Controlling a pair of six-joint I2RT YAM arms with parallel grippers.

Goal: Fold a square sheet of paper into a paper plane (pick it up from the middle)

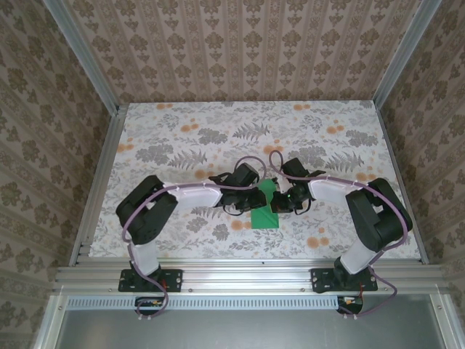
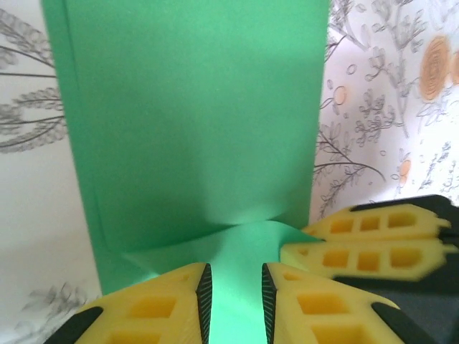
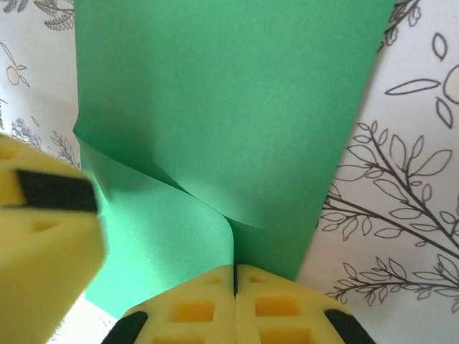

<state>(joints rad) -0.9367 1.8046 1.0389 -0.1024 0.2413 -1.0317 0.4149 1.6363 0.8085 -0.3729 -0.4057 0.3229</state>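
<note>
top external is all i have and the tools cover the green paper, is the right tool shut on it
Observer: Yes. In the right wrist view the right tool has its fingers pressed together on a raised fold of the green paper.
Operator: and the left one
Observer: The left tool is open. Its pads stand apart, with green paper showing in the gap between them.
Operator: is the sheet off the table
Observer: The pinched ridge near the tools stands up. The far part of the sheet also looks bent up off the floral table.
</note>
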